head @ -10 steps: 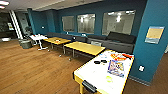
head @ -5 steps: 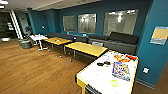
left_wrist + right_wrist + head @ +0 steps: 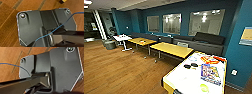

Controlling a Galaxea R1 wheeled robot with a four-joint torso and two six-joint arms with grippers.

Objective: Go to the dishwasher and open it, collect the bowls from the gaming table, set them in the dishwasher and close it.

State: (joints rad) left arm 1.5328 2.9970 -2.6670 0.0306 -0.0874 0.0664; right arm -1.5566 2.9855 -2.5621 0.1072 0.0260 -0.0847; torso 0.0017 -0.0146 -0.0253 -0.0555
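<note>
Gaming table (image 3: 184,79) sitting low right in head view, white top, thin yellow edge running along near-left side. Two dark bowls (image 3: 190,66) resting mid-top, just beside colourful board-game boxes (image 3: 210,72); green round item (image 3: 204,87) lying near front edge. Yellow-topped tables (image 3: 171,49) standing beyond, dark sofa (image 3: 201,42) lining teal wall. Open wooden floor (image 3: 116,70) spreading left. Gripper fingers: cannot tell, either arm.

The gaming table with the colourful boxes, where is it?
In the head view the gaming table is at the lower right, beside the blue wall, just in front of the nearest yellow table.
</note>
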